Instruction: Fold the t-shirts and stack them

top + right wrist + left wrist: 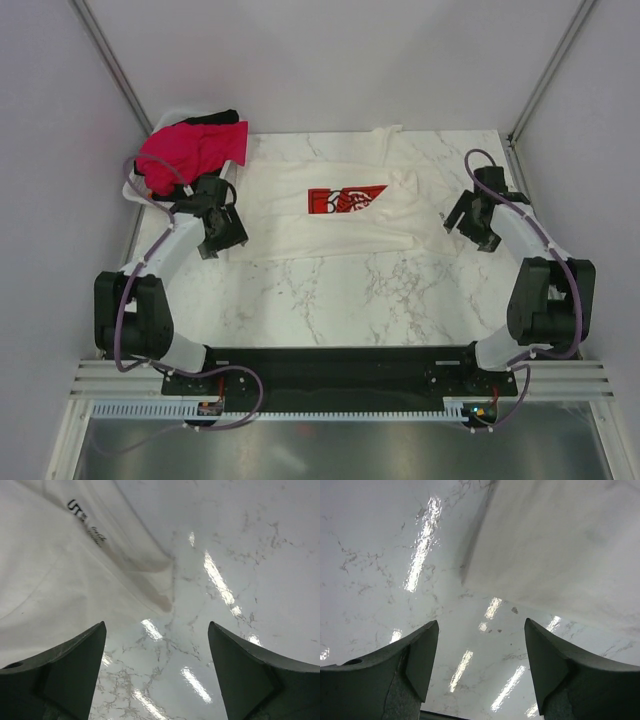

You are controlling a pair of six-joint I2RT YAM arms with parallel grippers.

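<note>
White t-shirt [330, 215] is lying between my wide-open, empty left pincer [222, 235] and right pincer [468, 224], nothing stacked yet, I'm judging.

Bare marble table [340, 290] across lower centre; white shirt [300, 225] spread over upper middle; heaped basket [132, 192] blocking upper left corner.

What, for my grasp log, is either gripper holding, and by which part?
Nothing is held. The left gripper and right gripper are both open and empty, each above the marble table beside an edge of the white t-shirt.
</note>
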